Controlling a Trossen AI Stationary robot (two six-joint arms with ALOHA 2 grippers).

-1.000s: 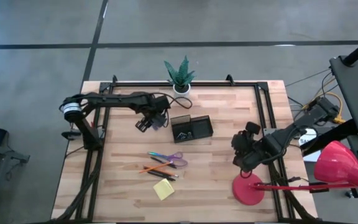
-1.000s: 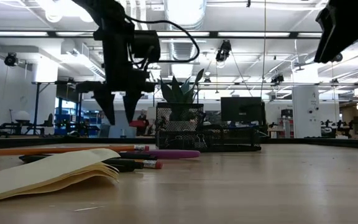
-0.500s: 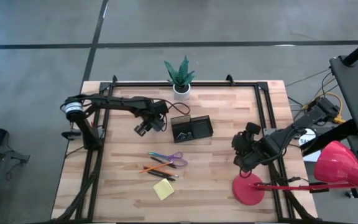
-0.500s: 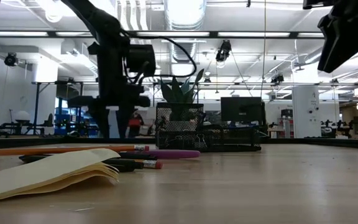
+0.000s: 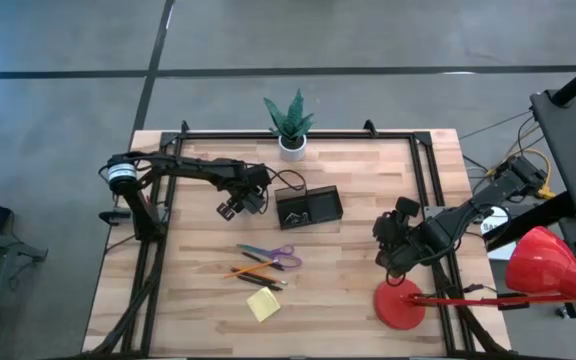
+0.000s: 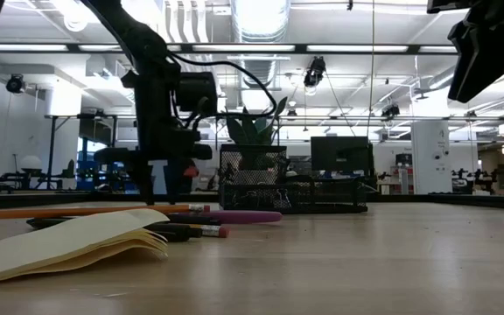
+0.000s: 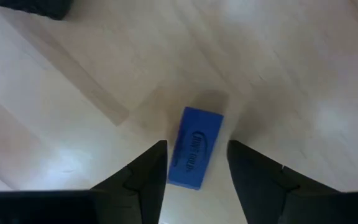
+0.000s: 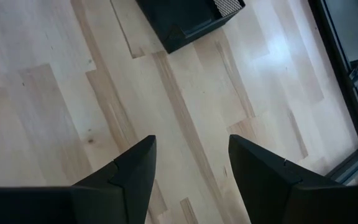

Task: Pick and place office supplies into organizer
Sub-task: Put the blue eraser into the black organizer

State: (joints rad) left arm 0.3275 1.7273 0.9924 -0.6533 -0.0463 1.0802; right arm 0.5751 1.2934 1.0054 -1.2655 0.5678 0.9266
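Now lowered, left gripper (image 7: pixel 194 163) narrowed — straddling blue eraser (image 7: pixel 195 147)

Organizer (image 8: pixel 188 22) cut off at the right wrist view's edge; blue piece's (image 7: pixel 195 146) print perhaps lettering, blurred

blue piece (image 7: pixel 194 147): blue | organizer (image 5: pixel 308 206): black mesh | sticky-note pad (image 5: pixel 263 303): yellow | scissors (image 5: pixel 274 255): purple

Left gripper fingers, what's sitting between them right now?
In the left wrist view, a small blue eraser lies flat on the table between the left gripper's fingers, which straddle it, apparently without touching.
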